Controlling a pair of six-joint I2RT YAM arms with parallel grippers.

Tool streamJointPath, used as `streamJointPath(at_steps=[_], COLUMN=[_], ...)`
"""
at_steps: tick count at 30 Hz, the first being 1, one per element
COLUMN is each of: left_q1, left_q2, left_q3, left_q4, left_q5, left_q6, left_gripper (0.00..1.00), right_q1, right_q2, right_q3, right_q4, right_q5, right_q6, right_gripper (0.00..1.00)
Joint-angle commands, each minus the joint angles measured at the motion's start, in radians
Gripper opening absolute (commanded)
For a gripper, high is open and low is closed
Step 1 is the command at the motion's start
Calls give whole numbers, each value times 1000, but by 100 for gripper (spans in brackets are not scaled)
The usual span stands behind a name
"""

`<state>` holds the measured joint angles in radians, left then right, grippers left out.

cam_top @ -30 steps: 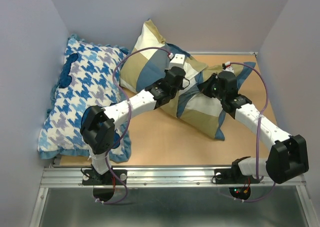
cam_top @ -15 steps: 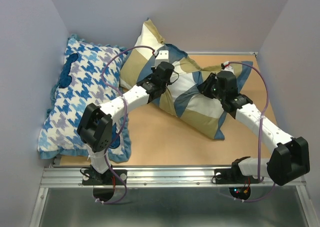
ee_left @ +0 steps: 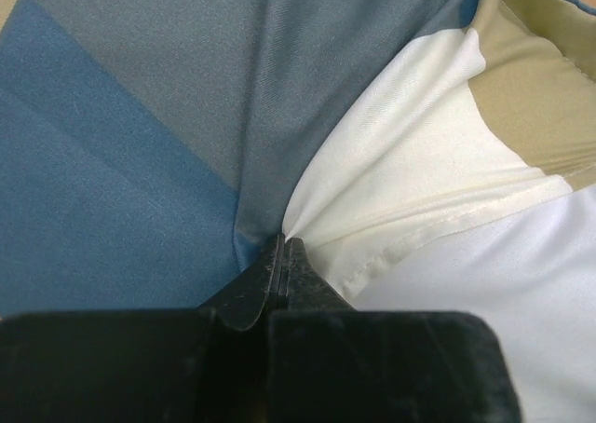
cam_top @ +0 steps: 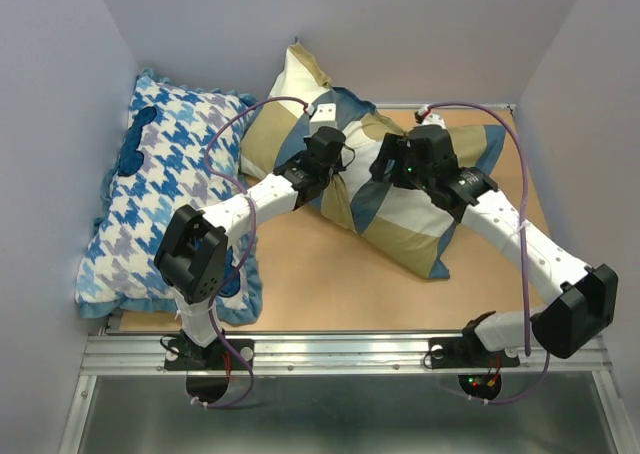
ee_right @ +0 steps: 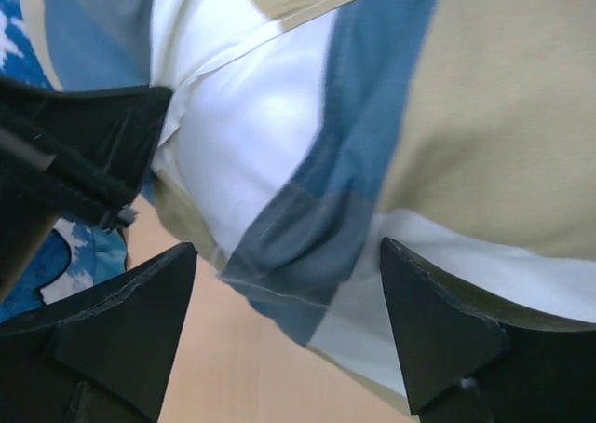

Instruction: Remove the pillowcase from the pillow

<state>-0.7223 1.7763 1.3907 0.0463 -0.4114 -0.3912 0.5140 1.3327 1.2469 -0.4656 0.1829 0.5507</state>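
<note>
The pillowcase [cam_top: 372, 139], in tan, slate blue and cream blocks, lies bunched at the back middle of the table. My left gripper [cam_top: 338, 166] is shut on a fold of it, the fabric puckering at the tips [ee_left: 282, 246]. Past a hemmed cream edge shows a brighter white surface [ee_left: 531, 283] that looks like the pillow. My right gripper [cam_top: 386, 166] hovers just right of the left one, over the pillowcase [ee_right: 466, 115]. It stands open [ee_right: 289, 251] with nothing between its fingers. The left gripper's black body [ee_right: 84, 153] shows in the right wrist view.
A blue-and-white houndstooth cushion [cam_top: 170, 194] fills the left side against the left wall. Grey walls close in the back and both sides. Bare wooden tabletop [cam_top: 320, 284] lies between the pillowcase and the arm bases.
My right gripper has opened, letting go of the pillowcase, and shifted left and back. The left gripper pulled its fold a little to the left and stays shut.
</note>
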Motion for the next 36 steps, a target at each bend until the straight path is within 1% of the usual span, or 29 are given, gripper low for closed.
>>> streamJointPath(at_steps=[1,6,7,9,10,12,13,14,15,16,18,20,21,23,25,28,29,30,31,32,35,36], left_q1=[-5,-5,-3,0,7,15,20,27,35,40,72,98,122,147,187,219,221,222,221,216,189,160], left_q2=[14,12,12,11,9,2,0,-3,-5,-6,-9,-11,-14,-23,-29,-49,-54,-54,-57,-60,-61,-63], left_q3=[-32,-32,-29,-27,-22,-19,-18,-16,-15,-13,-4,-2,-5,-10,-15,-21,-19,-15,-16,-18,-10,-2], left_q4=[-51,-29,-29,-33,-34,-37,-36,-37,-39,-39,-45,-45,-45,-45,-45,-45,-45,-45,-45,-45,-45,-45], left_q5=[34,36,33,28,36,45,51,54,59,66,85,98,103,115,126,120,117,118,143,158,171,171], left_q6=[-12,-12,-11,-9,-11,-15,-20,-21,-23,-26,-25,-31,-35,-43,-51,-54,-55,-55,-55,-55,-6,24], left_gripper=[0,0,0,0,0,0,0,0,0,0,0,0,0,0,0,0,0,0,0,0,0,0], right_q1=[106,126,126,126,126,124,123,121,118,116,104,87,55,9,-77,-159,-178,-201,-207,-209,-207,-207], right_q2=[46,105,129,131,122,80,69,54,48,36,-25,-68,-105,-124,-135,-136,-133,-121,-110,-95,-81,-70], right_q3=[95,86,86,68,57,16,8,5,3,-3,-46,-85,-104,-157,-219,-297,-363,-392,-421,-504,-622,-677], right_q4=[-80,-94,-103,-134,-143,-171,-183,-218,-243,-263,-297,-306,-314,-317,-314,-231,-193,-106,-53,81,328,490], right_q5=[176,270,280,323,345,403,417,435,447,461,478,472,455,400,359,274,239,155,101,-16,-239,-352], right_q6=[18,49,52,66,74,77,77,80,83,104,118,140,144,153,170,186,204,213,222,227,253,259], right_gripper=[86,88,86,79,66,50,33,24,17,7,1,1,0,1,0,1,1,1,1,1,1,1])
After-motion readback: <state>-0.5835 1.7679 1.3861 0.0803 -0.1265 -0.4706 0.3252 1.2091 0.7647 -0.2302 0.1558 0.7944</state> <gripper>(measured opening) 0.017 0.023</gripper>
